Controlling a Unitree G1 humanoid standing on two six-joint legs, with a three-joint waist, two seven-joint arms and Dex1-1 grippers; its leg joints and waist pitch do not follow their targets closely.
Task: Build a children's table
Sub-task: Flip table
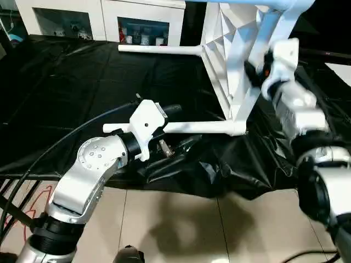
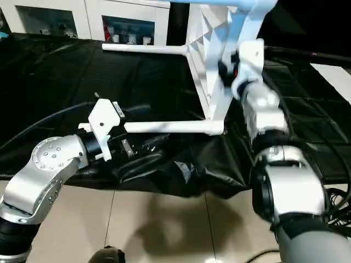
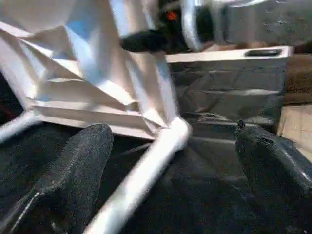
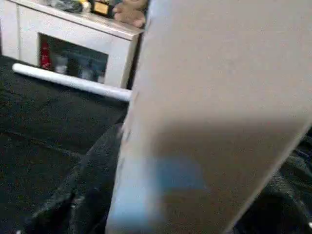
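Table top (image 1: 230,49) stood on edge on black sheet (image 1: 66,82), ribbed underside facing left, two legs (image 1: 200,127) socketed and lying level. Left gripper (image 3: 170,161) spread wide around near leg, not touching. Right gripper (image 1: 260,68) up at the top's edge; grip could not be told.

A black sheet (image 1: 82,82) covers the work surface, crumpled at its near edge over a tiled floor (image 1: 181,219). Behind stands a white cabinet (image 1: 104,16), a teddy (image 4: 130,10) on top.
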